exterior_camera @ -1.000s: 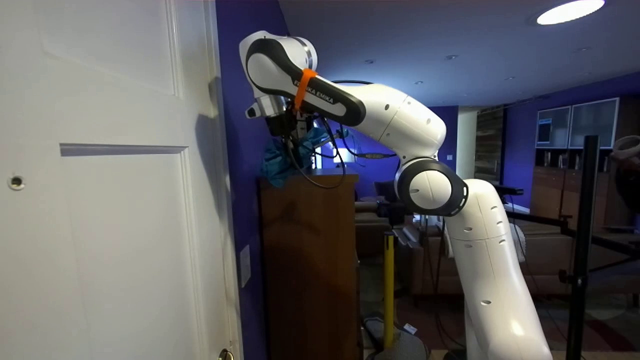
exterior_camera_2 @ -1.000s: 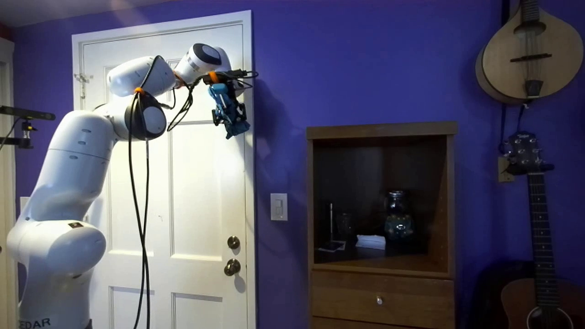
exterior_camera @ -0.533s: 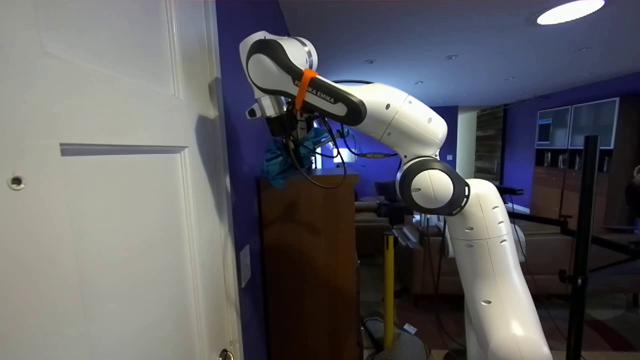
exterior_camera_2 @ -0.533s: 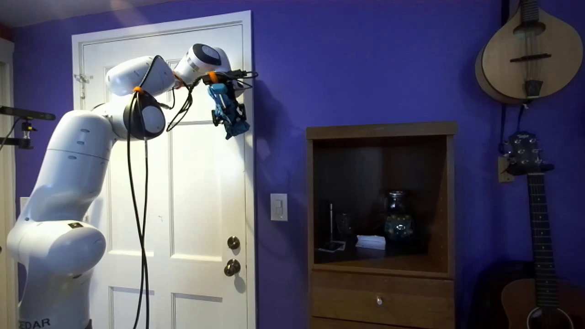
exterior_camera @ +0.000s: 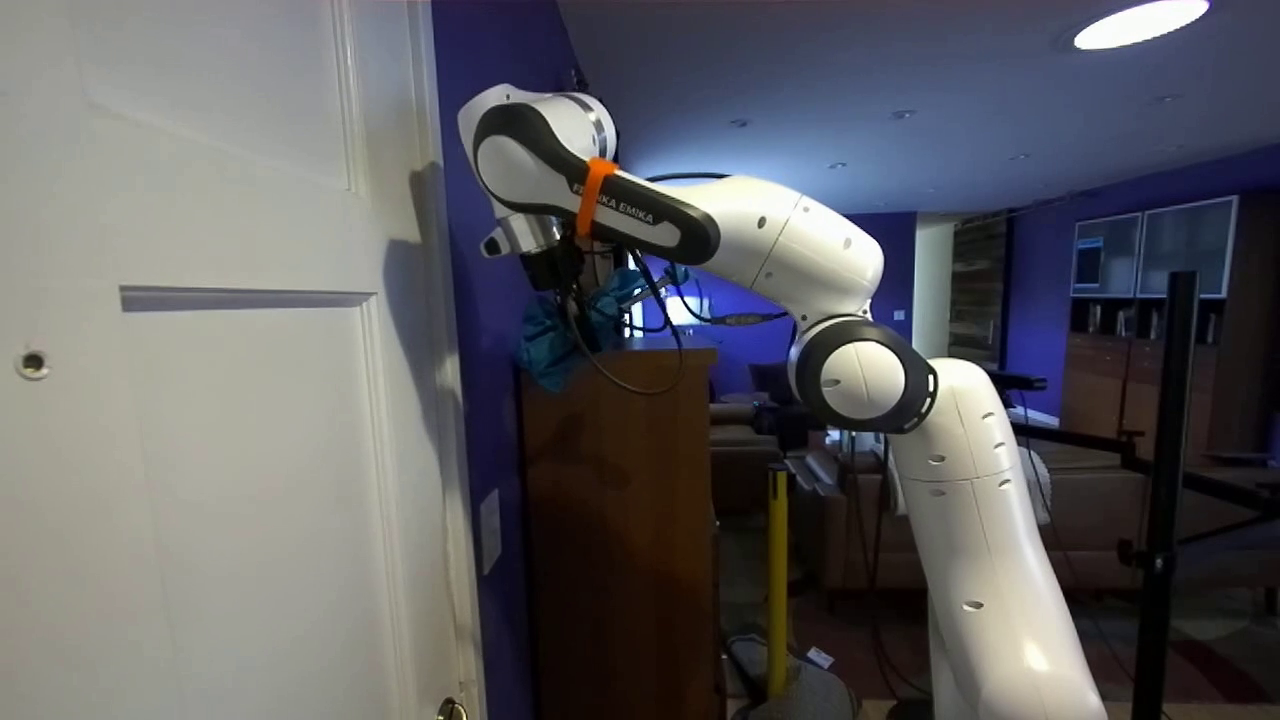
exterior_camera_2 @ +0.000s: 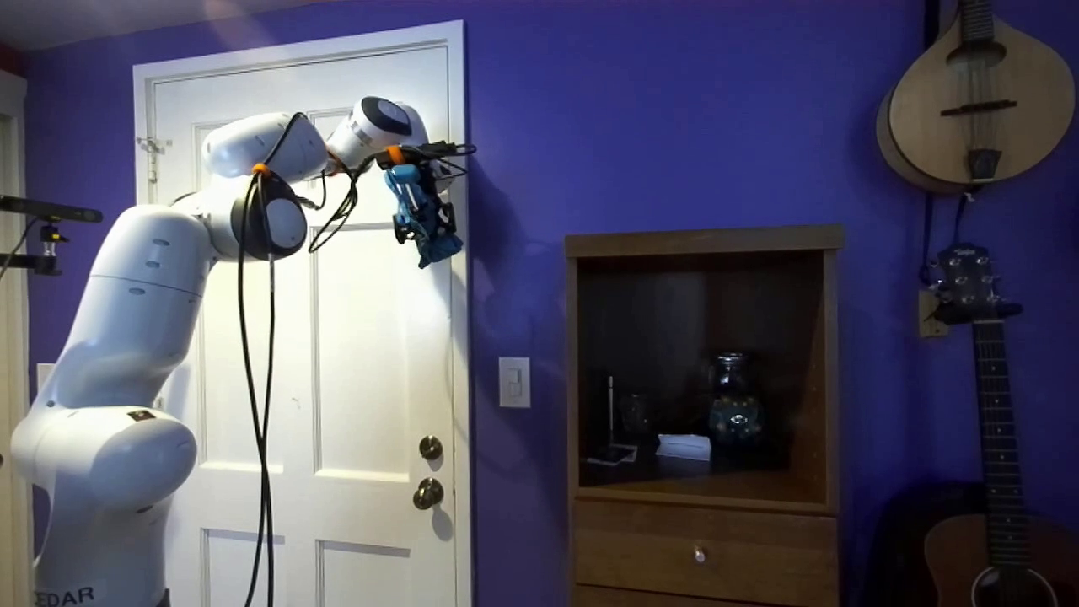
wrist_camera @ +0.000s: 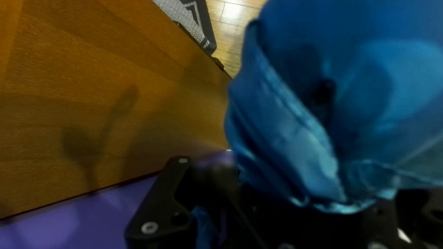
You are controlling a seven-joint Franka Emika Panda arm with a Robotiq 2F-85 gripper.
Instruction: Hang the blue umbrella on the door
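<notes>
Lowered since earlier frame: gripper (exterior_camera_2: 424, 222), clamped on blue compact umbrella (exterior_camera_2: 439, 249), toward one o'clock of white panelled door (exterior_camera_2: 362, 354) in an exterior view. Likely step: positioning; next, lodge it before releasing.

One umbrella (wrist_camera: 363, 93), one door (exterior_camera_2: 362, 346), two stringed instruments (exterior_camera_2: 982, 93) show.

I have the arm (exterior_camera: 990, 560) arched; wrist (exterior_camera: 518, 172) above the elbow (exterior_camera: 865, 385); past that elbow, the gripper (exterior_camera_2: 426, 226) points down, clamped.

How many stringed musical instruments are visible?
2: a round-bodied one high on the purple wall and a guitar below it. The dark shape behind the guitar I cannot identify.
</notes>
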